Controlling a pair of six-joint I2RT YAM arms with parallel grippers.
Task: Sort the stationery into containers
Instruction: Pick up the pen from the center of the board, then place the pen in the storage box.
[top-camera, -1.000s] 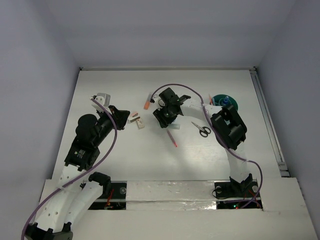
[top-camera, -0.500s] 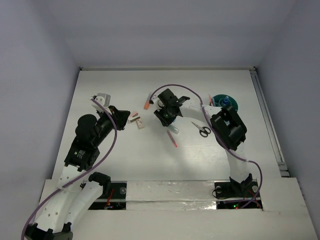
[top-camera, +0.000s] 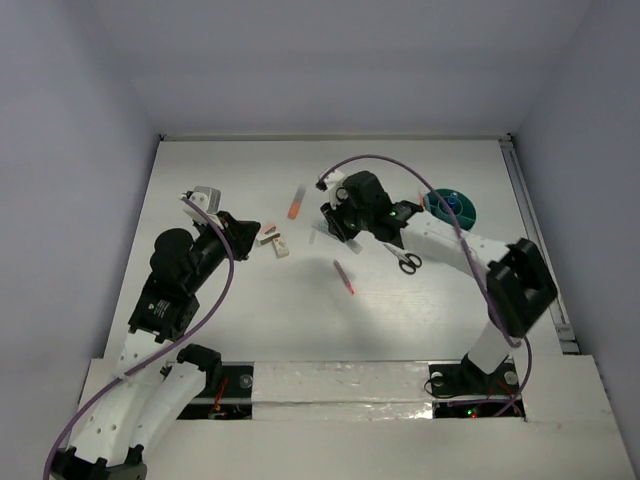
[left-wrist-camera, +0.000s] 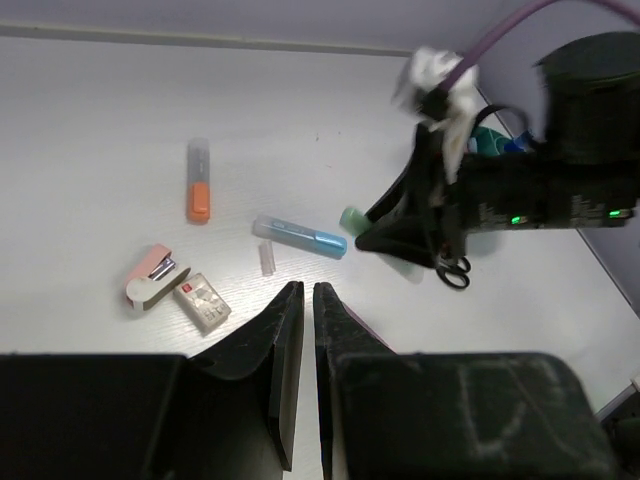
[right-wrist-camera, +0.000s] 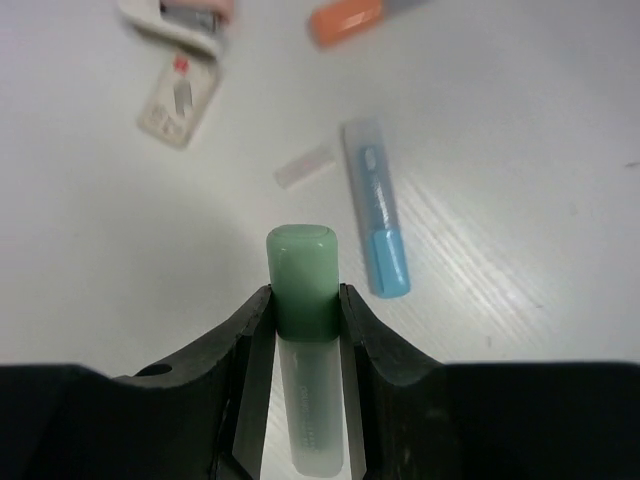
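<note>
From the right wrist, the top edge cuts off the orange marker (right-wrist-camera: 345, 20) and what looks like a pink-and-white stapler (right-wrist-camera: 175, 15); the jaws cover the green highlighter's (right-wrist-camera: 303, 290) flanks. From the left wrist, the right arm (left-wrist-camera: 540, 170) hides most of the teal cup (left-wrist-camera: 488, 142) and the scissors' (left-wrist-camera: 453, 272) blades.

Left arm (top-camera: 172, 272): I see white shells low down, black blocks higher up.
Right arm (top-camera: 462, 245): white tubes, with black joint housing (top-camera: 520, 287).
Purple cable (left-wrist-camera: 497, 33): one loops along each arm.
Left gripper (left-wrist-camera: 300, 300): I see matte black, wedge-shaped fingers (left-wrist-camera: 262, 345).
Right gripper (right-wrist-camera: 305, 300): black also; small green lamp (left-wrist-camera: 515, 219) on its wrist.
</note>
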